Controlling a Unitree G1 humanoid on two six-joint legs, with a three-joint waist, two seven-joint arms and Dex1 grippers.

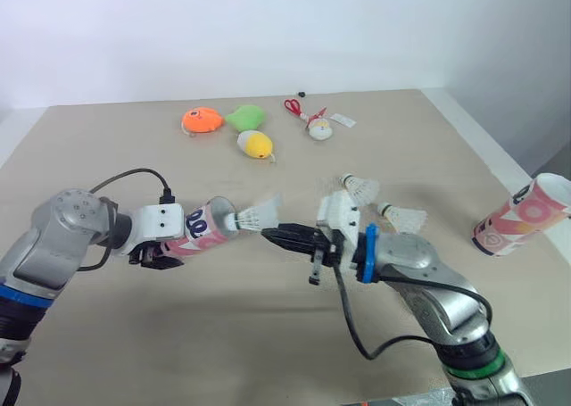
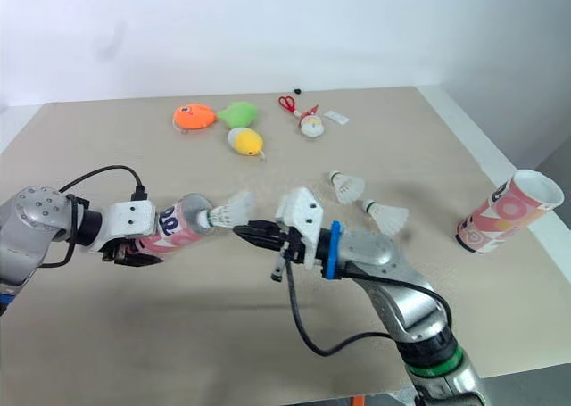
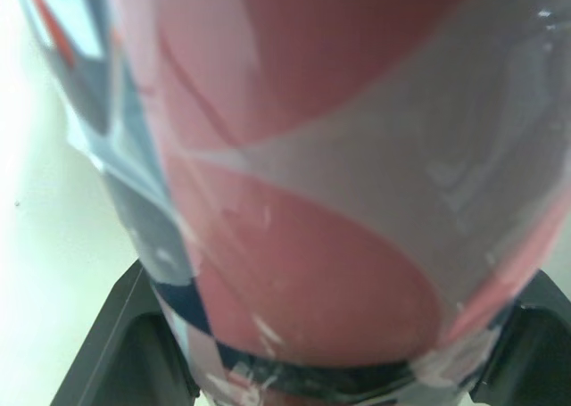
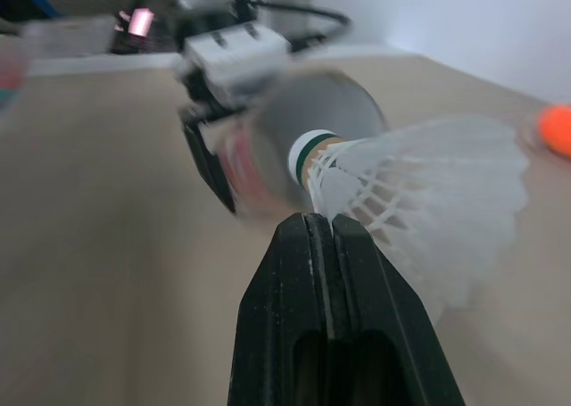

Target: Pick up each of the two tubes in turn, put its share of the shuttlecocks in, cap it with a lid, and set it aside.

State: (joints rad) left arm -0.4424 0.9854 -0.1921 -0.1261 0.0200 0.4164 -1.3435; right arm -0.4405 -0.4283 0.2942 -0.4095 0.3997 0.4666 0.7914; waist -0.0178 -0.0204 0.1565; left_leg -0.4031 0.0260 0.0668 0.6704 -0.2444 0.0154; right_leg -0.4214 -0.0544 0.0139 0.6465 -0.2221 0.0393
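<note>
Over the table's near middle, the left gripper [image 1: 156, 254] clamps a tube [image 1: 201, 227] on its side. The right gripper [image 1: 272, 235], pinching a shuttlecock [image 1: 257, 216] by its skirt, holds the cork at the mouth. To the right lie loose shuttlecocks [image 1: 403, 218] and the second tube [image 1: 522, 217], uncapped.
</note>
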